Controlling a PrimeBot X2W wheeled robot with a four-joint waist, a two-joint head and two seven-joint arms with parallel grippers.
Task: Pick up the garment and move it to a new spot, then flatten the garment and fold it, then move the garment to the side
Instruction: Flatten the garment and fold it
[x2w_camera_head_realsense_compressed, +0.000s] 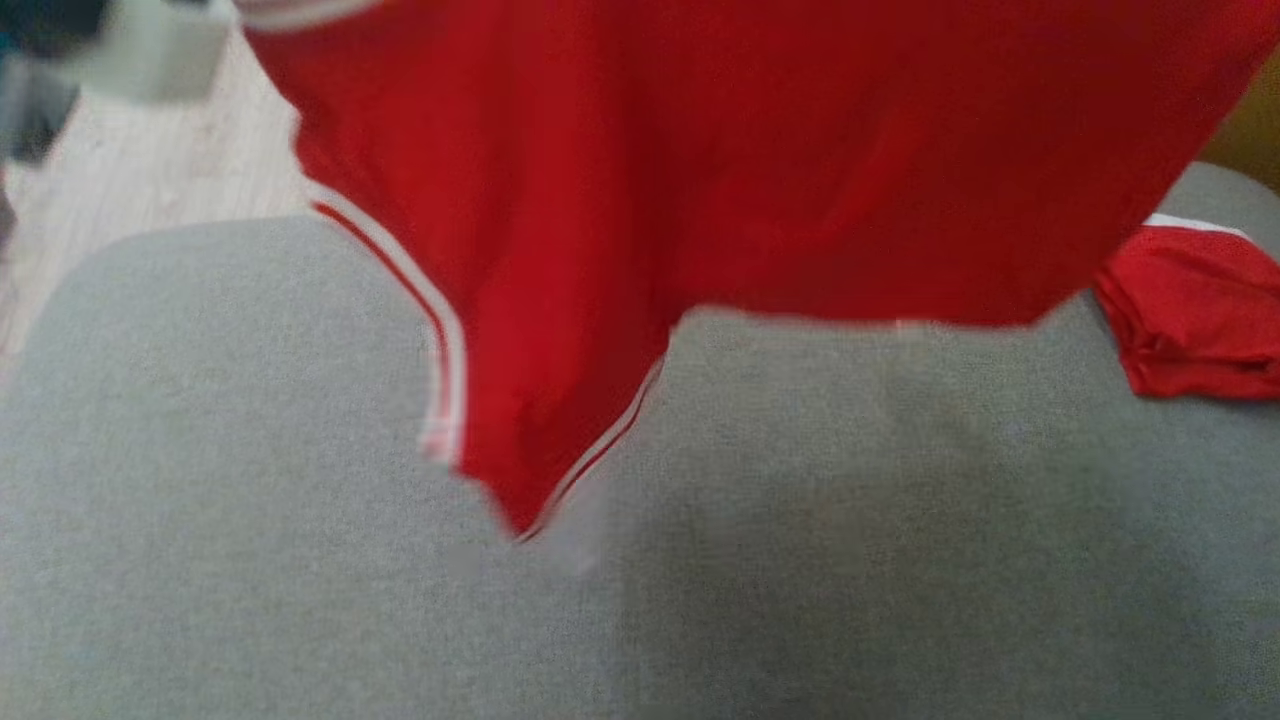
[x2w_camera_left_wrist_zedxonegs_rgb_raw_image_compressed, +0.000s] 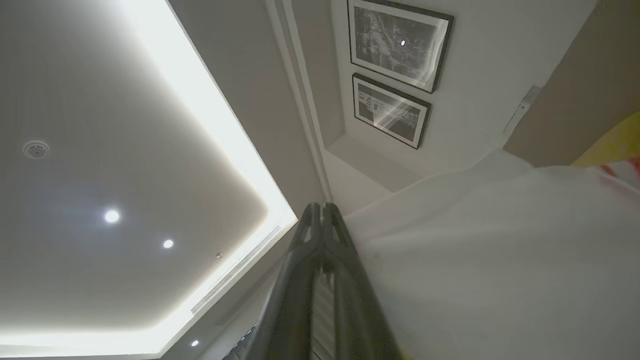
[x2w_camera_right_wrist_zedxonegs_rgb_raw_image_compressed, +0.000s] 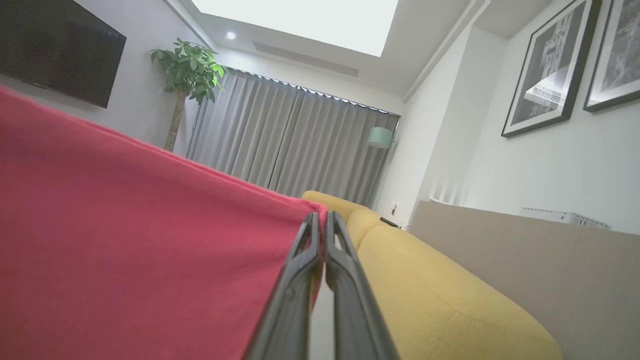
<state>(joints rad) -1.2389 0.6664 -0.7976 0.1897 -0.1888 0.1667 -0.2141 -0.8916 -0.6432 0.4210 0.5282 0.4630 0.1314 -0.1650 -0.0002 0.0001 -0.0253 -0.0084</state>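
Clamped tight in the right gripper (x2w_camera_right_wrist_zedxonegs_rgb_raw_image_compressed: 322, 220): a top corner of the red garment (x2w_camera_head_realsense_compressed: 700, 150), falling away to the left of the fingers in the right wrist view, yellow sofa (x2w_camera_right_wrist_zedxonegs_rgb_raw_image_compressed: 450, 290) beyond. Closed as well, the left gripper (x2w_camera_left_wrist_zedxonegs_rgb_raw_image_compressed: 322, 210), pointing at the ceiling, with pale washed-out cloth (x2w_camera_left_wrist_zedxonegs_rgb_raw_image_compressed: 475, 250) running off from its tips. Probably the garment's other top corner, though not certain from colour alone. From the head view: held up in the air and spread wide, long axis crosswise from one gripper to the other, all of it below them and above the grey pad (x2w_camera_head_realsense_compressed: 250, 450), apparently not touching. Hangs unevenly, with a white-trimmed point dropping lowest toward the pad's middle and the rest of the hem level and higher off to the right. Judged to be mid-carry, laying down yet to come. Calls for lowering both ends together, point first, then drawing back to land it flat. Worth keeping clear of the second red piece (x2w_camera_head_realsense_compressed: 1190, 310) lying at the pad's right edge, near the hem's right end. Blurred in the head view, so likely swinging.
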